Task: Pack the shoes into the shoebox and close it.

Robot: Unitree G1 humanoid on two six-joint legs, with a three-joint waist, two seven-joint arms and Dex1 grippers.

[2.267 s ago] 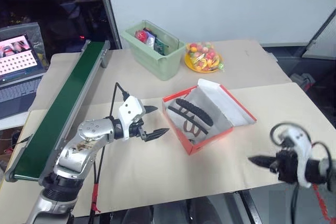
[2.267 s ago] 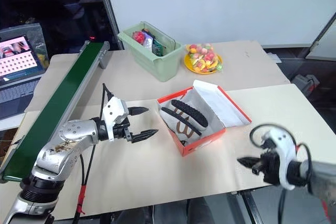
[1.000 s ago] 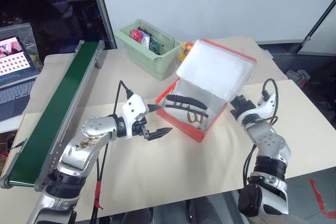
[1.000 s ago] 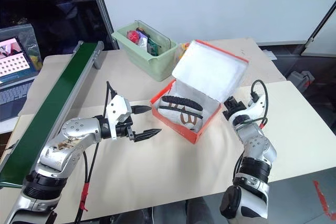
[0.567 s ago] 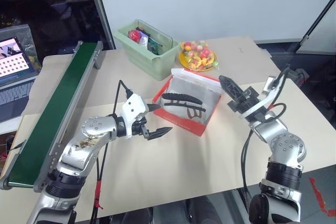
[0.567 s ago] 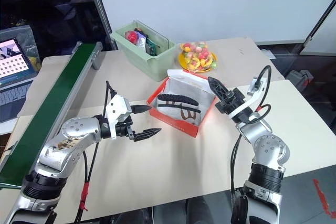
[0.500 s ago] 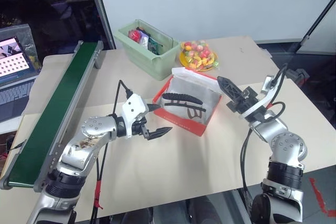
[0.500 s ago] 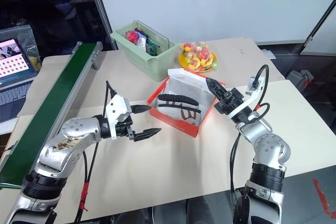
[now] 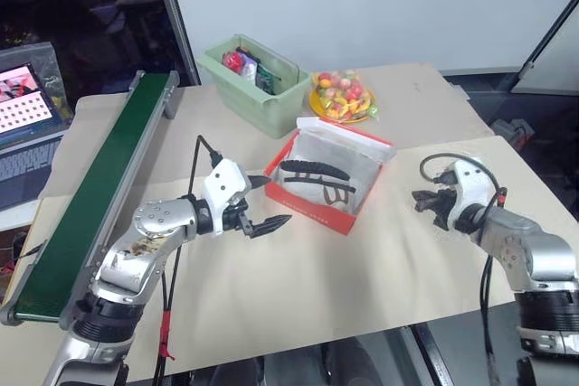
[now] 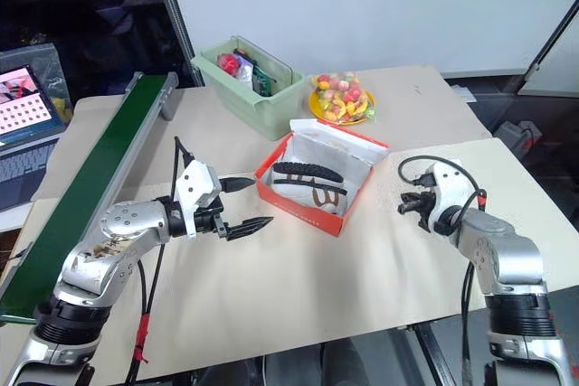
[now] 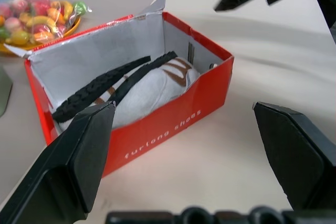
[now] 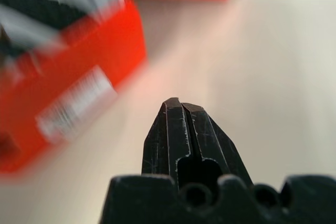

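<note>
Only shoebox print readable: "furlong shoes"; left pincer spread, right pincer closed empty.

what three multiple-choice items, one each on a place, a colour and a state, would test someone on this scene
1. Where are the off-white sneakers with black ridged soles?
A. on the green conveyor belt
B. inside the red-orange cardboard shoebox
C. in the pale green plastic bin

2. What colour is the plate under the wrapped sweets?
A. yellow
B. blue
C. black

3. How do the two pincers stand?
A. both shut
B. left shut, right open
C. left pincer open, right pincer shut

Answers:
1 B, the soles show above the box's white inside.
2 A, a yellow rim shows beneath the sweets.
3 C, the left fingers are spread wide; the right fingers are pressed together.
</note>
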